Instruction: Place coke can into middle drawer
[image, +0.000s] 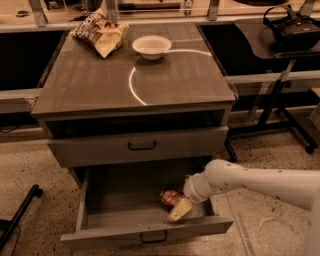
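Observation:
The coke can (171, 197) is a small red can lying tilted low over the floor of the open middle drawer (120, 197), toward its right side. My gripper (179, 209) reaches down into the drawer from the right on a white arm and is open beside the coke can. One cream finger (180, 210) shows just in front of the can. The drawer is pulled well out, with its front wall (145, 235) and small dark handle facing the camera.
Above it is a closed shallower drawer with a black bar handle (141, 146). On the cabinet top sit a white bowl (151, 46) and a brown-and-yellow snack bag (100, 35). A side table with a headset (295, 27) stands at the right, a black stand leg (20, 215) at the left.

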